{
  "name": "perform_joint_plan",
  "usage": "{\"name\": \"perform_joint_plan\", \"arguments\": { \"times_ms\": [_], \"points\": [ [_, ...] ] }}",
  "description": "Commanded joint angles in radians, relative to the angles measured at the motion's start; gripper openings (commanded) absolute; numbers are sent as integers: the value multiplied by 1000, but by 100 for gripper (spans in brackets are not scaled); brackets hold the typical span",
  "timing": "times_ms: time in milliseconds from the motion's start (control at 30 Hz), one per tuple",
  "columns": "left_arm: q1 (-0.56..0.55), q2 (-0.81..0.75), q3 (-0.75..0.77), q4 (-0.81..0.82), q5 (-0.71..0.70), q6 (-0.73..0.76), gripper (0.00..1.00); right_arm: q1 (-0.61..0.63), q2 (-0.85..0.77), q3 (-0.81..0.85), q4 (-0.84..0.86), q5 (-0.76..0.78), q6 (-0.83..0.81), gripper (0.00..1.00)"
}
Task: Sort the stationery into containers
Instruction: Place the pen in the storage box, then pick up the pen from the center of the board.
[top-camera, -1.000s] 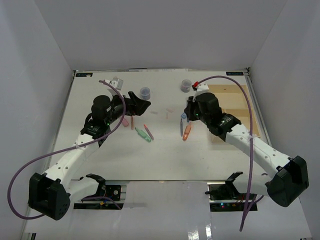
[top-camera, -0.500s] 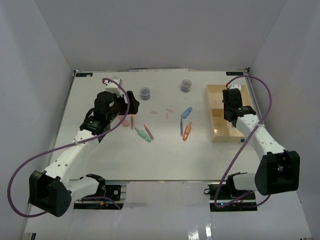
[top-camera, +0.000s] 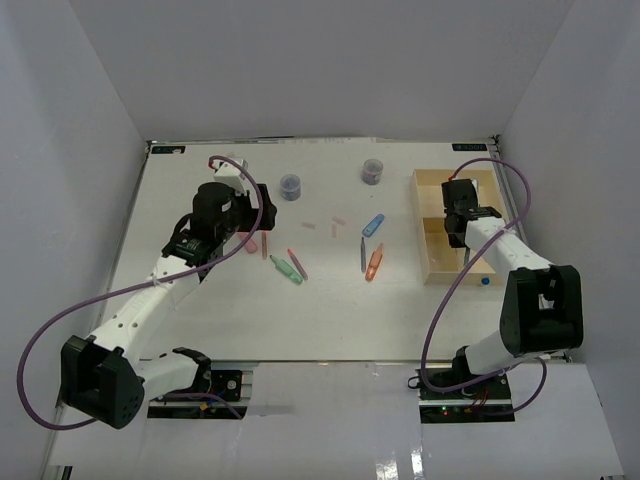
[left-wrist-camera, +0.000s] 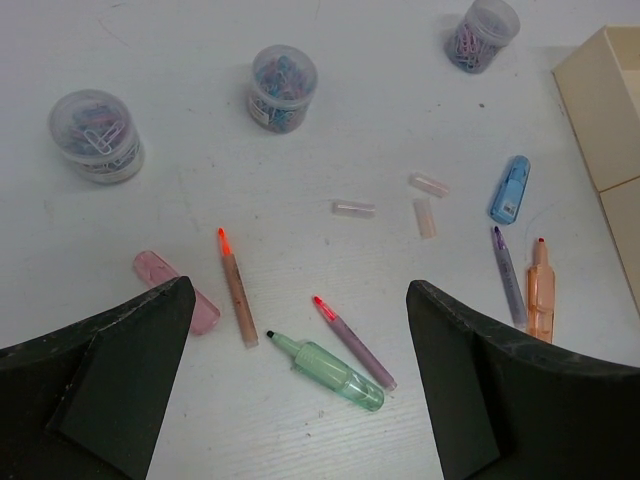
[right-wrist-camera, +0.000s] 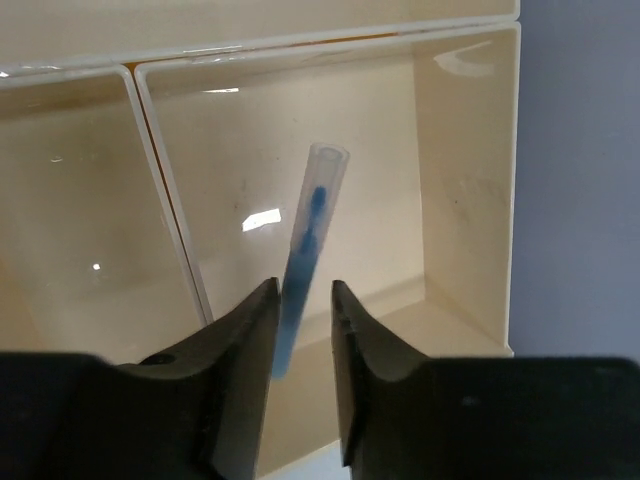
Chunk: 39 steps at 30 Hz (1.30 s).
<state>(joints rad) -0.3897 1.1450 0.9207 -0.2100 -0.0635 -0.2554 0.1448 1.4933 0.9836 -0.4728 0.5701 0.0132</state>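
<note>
**Pen over tray compartment**

The blue pen (right-wrist-camera: 305, 250) points straight out from the right tool (right-wrist-camera: 303, 292), above a corner compartment (right-wrist-camera: 400, 180) of the tray (right-wrist-camera: 507, 180) by the tabletop's (top-camera: 330, 310) right edge. The jaws sit narrowly apart around the pen; whether they grip it cannot be told.

This is a robotics lab test cell. In the overhead view, a white table (top-camera: 330, 310) is boxed in by bare pale walls (top-camera: 330, 60) at left, right and top. Two robot arms (top-camera: 140, 305) are bolted along the bottom edge, with purple cables (top-camera: 427, 340) looping loose.
</note>
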Motion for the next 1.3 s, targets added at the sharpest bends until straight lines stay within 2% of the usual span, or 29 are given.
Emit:
{"name": "perform_joint_plan", "arguments": {
  "times_ms": [0,33,100,133,167,200,400,533,633,667,767,933,1033,1267],
  "points": [
    [0,1,38,-3,4,10,98,-7,-4,3,31,1,-9,34],
    [0,5,40,-5,5,7,98,-7,-8,3,31,-3,-9,44],
    [0,9,41,-6,8,4,98,-5,-30,1,33,-3,-9,54],
    [0,10,41,-6,13,2,98,-7,-37,0,34,-7,-9,65],
    [0,12,41,-6,14,1,98,-7,-57,0,34,-9,-9,67],
    [0,13,41,-6,17,-4,98,-7,-70,3,27,-13,-9,74],
    [0,28,53,-29,-12,-30,98,13,-217,35,6,-113,13,84],
    [0,45,69,-58,-44,-51,98,65,-323,38,23,-223,47,85],
    [0,50,70,-62,-41,-54,98,146,-373,41,51,-291,100,86],
    [0,50,69,-58,-38,-56,98,209,-375,41,63,-305,116,86],
    [0,53,67,-58,-35,-56,98,333,-328,53,92,-297,163,86],
    [0,61,67,-58,-36,-56,98,466,-176,98,88,-250,244,85],
    [0,59,66,-55,-36,-58,98,516,-58,104,114,-243,301,78],
    [0,64,66,-55,-32,-58,98,541,65,90,192,-288,401,58]
  ]
}}
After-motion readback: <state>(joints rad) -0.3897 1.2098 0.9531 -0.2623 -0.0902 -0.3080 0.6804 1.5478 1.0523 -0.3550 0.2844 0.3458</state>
